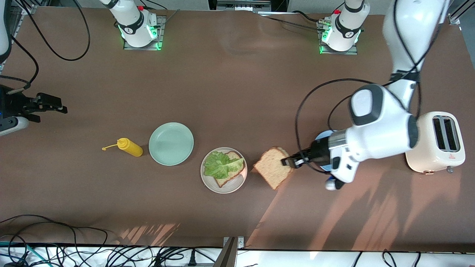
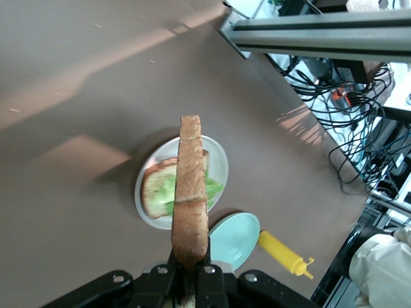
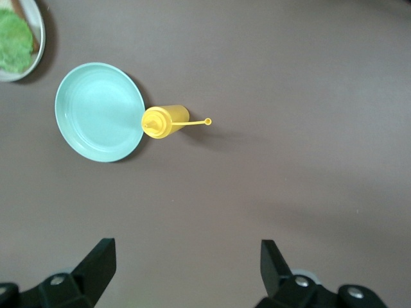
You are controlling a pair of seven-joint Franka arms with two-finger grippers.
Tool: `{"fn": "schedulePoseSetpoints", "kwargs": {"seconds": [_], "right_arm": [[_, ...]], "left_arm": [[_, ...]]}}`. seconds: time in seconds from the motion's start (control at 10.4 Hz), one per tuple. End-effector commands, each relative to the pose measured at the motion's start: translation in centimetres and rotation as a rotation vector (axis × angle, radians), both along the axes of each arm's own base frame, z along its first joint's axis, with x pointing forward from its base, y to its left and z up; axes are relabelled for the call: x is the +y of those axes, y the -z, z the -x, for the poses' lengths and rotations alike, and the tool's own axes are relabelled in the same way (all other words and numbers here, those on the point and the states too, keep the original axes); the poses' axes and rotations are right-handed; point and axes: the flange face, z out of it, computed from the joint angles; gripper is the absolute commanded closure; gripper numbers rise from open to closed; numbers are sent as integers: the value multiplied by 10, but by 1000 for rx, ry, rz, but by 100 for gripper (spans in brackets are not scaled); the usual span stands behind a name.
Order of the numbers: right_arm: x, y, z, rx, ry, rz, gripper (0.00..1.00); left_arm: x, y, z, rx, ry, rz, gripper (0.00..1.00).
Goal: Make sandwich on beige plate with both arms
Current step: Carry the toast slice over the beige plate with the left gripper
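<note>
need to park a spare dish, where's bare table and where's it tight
Bare table runs between the arm bases and the row of things. The strip nearer the camera is bare too. Crowded: mustard, green plate and beige plate sit close together; left hand holds bread beside them.

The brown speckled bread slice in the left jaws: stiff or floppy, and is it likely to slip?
The brown speckled bread slice probably is fairly stiff: pinched at one edge by the left gripper, it juts out straight without sagging. It seems light, since that narrow pinch alone carries it. It may crumble or tear if squeezed harder, being soft crumb.
</note>
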Motion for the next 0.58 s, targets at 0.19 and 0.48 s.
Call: {"fn": "schedulePoseSetpoints", "kwargs": {"seconds": [0.19, 0.48], "right_arm": [[18, -31, 25, -13, 145, 84, 0], [17, -18, 25, 3, 145, 105, 0]], "left_arm": [[-77, 44, 11, -81, -71, 40, 100], [-122, 80, 27, -121, -75, 45, 100]]}}
